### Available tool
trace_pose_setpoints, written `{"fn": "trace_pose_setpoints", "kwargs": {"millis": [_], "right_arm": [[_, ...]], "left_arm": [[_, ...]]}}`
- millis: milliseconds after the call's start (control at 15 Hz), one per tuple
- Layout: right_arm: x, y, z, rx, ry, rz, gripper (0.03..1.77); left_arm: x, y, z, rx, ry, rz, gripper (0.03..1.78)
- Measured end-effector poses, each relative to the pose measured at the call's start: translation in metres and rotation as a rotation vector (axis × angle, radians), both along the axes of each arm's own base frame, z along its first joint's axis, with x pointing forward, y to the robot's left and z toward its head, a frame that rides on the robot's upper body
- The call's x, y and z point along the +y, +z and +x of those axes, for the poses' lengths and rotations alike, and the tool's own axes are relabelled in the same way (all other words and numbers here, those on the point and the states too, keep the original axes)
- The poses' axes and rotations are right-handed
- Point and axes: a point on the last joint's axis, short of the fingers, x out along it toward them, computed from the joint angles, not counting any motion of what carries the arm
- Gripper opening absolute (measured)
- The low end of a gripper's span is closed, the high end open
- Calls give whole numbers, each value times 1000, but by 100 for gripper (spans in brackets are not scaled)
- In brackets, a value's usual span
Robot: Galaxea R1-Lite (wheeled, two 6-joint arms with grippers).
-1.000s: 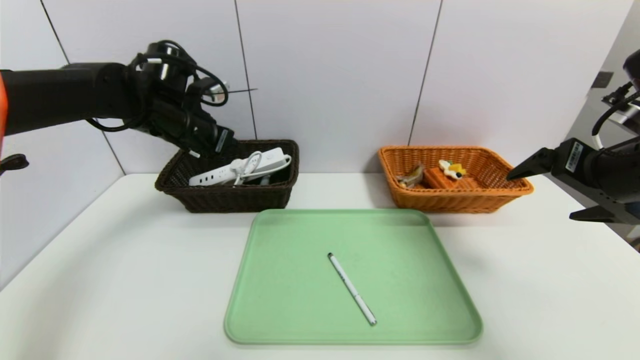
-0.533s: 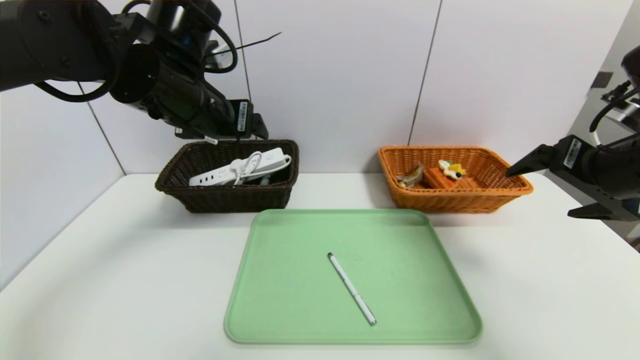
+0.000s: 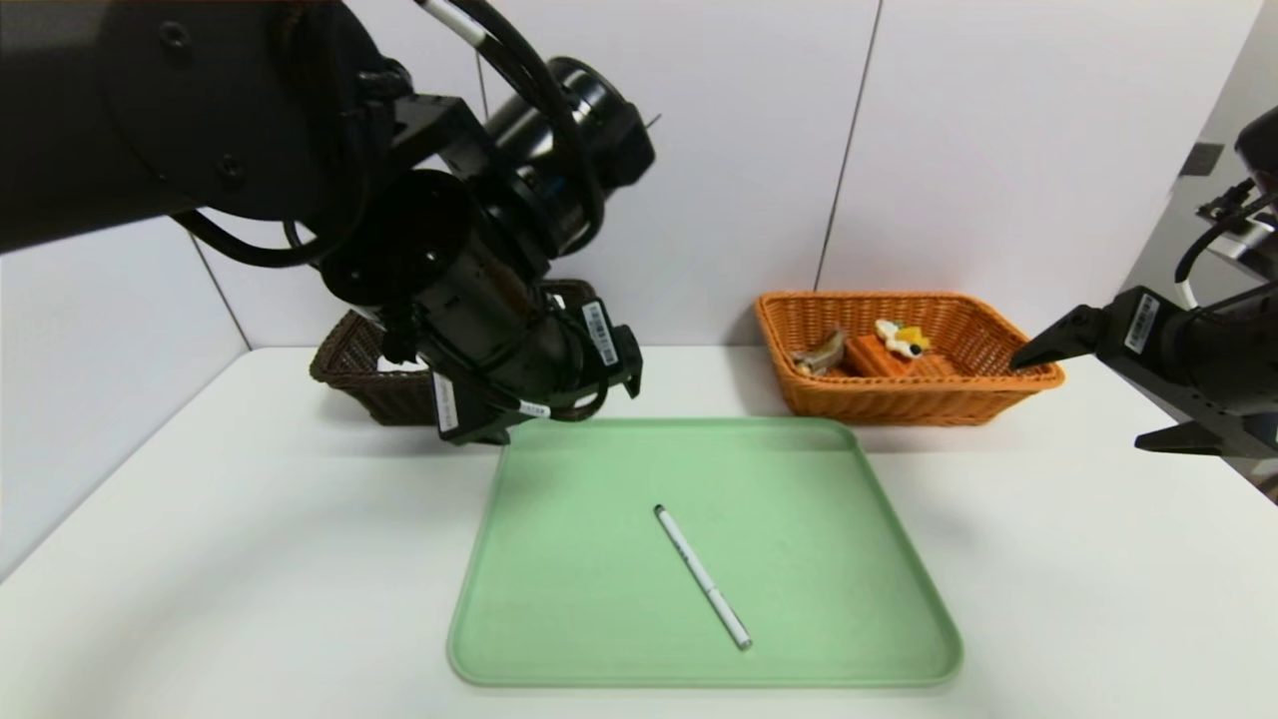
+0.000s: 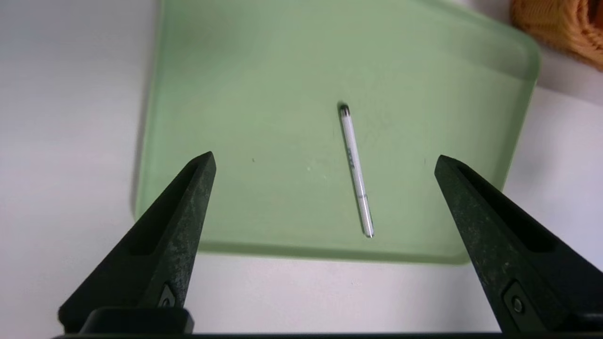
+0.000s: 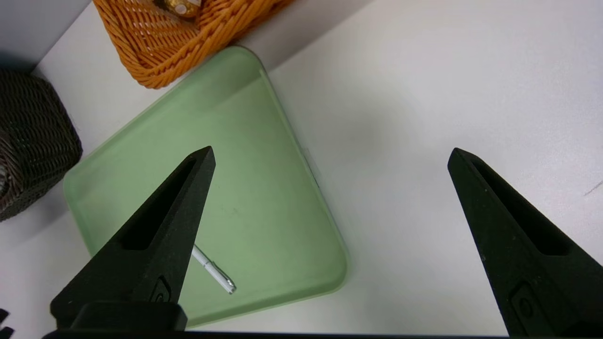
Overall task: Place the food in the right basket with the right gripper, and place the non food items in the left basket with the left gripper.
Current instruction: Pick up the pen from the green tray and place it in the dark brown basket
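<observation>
Below the left gripper (image 4: 325, 157), whose jaws stood wide apart and empty, the pen (image 4: 356, 170) lay on the tray (image 4: 198, 70), while the right gripper (image 5: 330, 155) hung open beside the tray.

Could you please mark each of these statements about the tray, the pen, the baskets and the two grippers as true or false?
1. The pen lies on the green tray. True.
2. The left gripper is shut on the pen. False: its jaws stand wide open above the tray, and the pen lies untouched below.
3. The cake wedge is in the orange basket. True.
4. The right gripper is reaching into the dark brown basket. False: it hangs open at the table's right edge, beside the orange basket.
5. The tray holds several items. False: only the pen is on it.
</observation>
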Motion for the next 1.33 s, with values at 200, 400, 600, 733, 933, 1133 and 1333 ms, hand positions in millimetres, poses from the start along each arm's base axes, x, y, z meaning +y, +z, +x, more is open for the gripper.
{"fn": "trace_pose_setpoints", "kwargs": {"millis": [200,400,600,733,933,1133,1333], "right_arm": [[0,-6,-3,20,0,-1,171],[-1,-13,-7,45,1,-3,171],[-2,-17,-11,55,2,-3,171],[-2,-16,-13,53,1,-1,171],[-1,-16,-14,52,-9,10,171],[-1,-17,-15,56,-8,11,171],[-1,-19,-16,62,-6,10,171]], "left_arm": [[-25,-18,-10,87,-5,-14,167],[-45,-31,-15,114,-40,-3,167],[-58,-43,-14,128,-57,15,168],[-65,-50,-15,132,-71,24,169],[-75,-58,-15,128,-94,37,169],[-81,-68,-14,135,-120,75,169],[-87,-78,-10,121,-139,127,169]]}}
